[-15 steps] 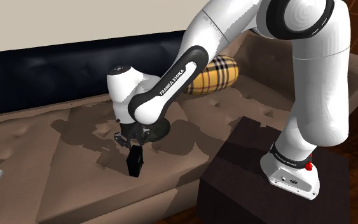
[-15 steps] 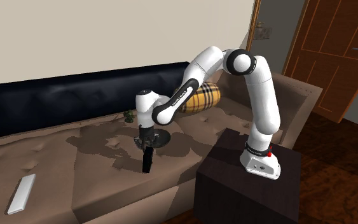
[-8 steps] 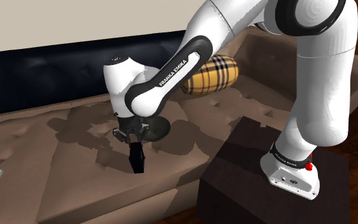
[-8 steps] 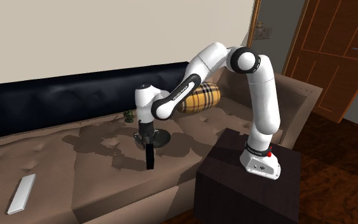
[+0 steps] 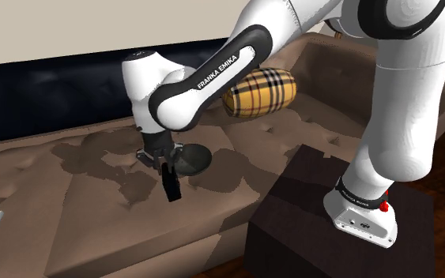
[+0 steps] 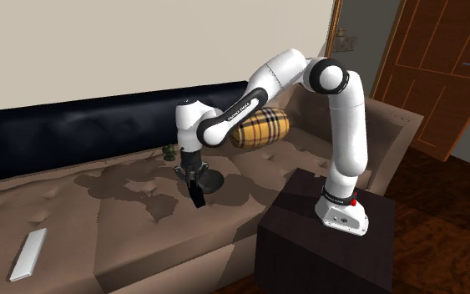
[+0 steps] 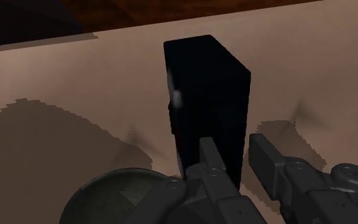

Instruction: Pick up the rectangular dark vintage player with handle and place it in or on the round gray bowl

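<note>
The dark vintage player (image 5: 170, 188) is a black upright box hanging a little above the brown sofa seat, slightly tilted. My gripper (image 5: 164, 167) is shut on its top end. In the second exterior view the player (image 6: 197, 195) hangs under the gripper (image 6: 193, 179), right beside the bowl. The round dark grey bowl (image 5: 191, 160) sits on the seat just to the shoulder view's right of the player, partly behind it. In the wrist view the fingers (image 7: 212, 160) clasp the player (image 7: 206, 95), the gripper (image 7: 240, 162) is at its near end, and the bowl (image 7: 117, 197) lies close beside them.
A plaid cushion (image 5: 260, 92) lies behind the bowl. A dark blue backrest (image 6: 74, 129) runs along the wall. A flat white object (image 6: 28, 255) lies far off on the seat. A small green object (image 6: 169, 152) sits near the backrest. The dark stand (image 5: 331, 229) is at the seat's edge.
The gripper has risen with the player in it, lifting it off the seat and nearer to the bowl. The arm's elbow has swung up.
</note>
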